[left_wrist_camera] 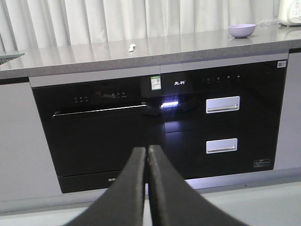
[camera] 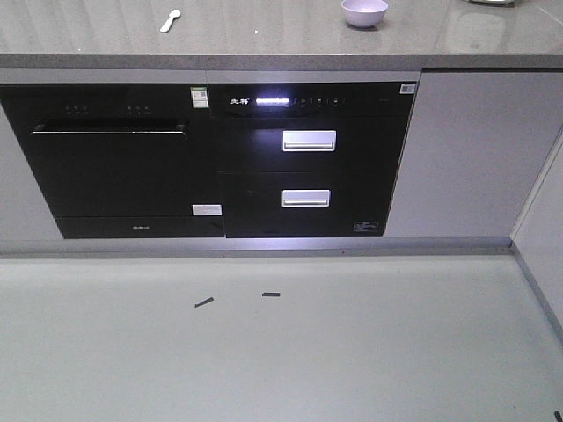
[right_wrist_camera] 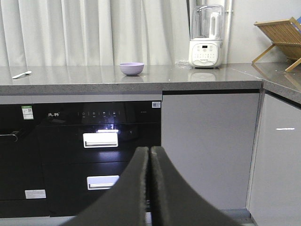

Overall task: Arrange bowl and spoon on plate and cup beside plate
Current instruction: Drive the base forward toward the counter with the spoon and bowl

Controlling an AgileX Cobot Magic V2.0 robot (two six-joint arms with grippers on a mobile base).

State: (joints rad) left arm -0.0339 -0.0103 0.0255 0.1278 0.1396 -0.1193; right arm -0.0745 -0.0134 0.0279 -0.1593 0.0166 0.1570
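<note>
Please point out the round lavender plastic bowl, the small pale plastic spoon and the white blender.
Round lavender plastic bowl (right_wrist_camera: 131, 69): right wrist view, outer wall.
Small pale plastic spoon (camera: 169, 21): exterior front view, handle.
White blender (right_wrist_camera: 205, 52): right wrist view, base.

The bowl (camera: 364, 11) is lavender, the spoon (camera: 171, 19) pale whitish, the desk (camera: 264, 40) speckled grey, the appliance fronts (camera: 114, 176) glossy black, the curtains (right_wrist_camera: 70, 33) plain white.

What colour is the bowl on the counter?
The bowl is pale lavender purple, clearest in the right wrist view.
</note>
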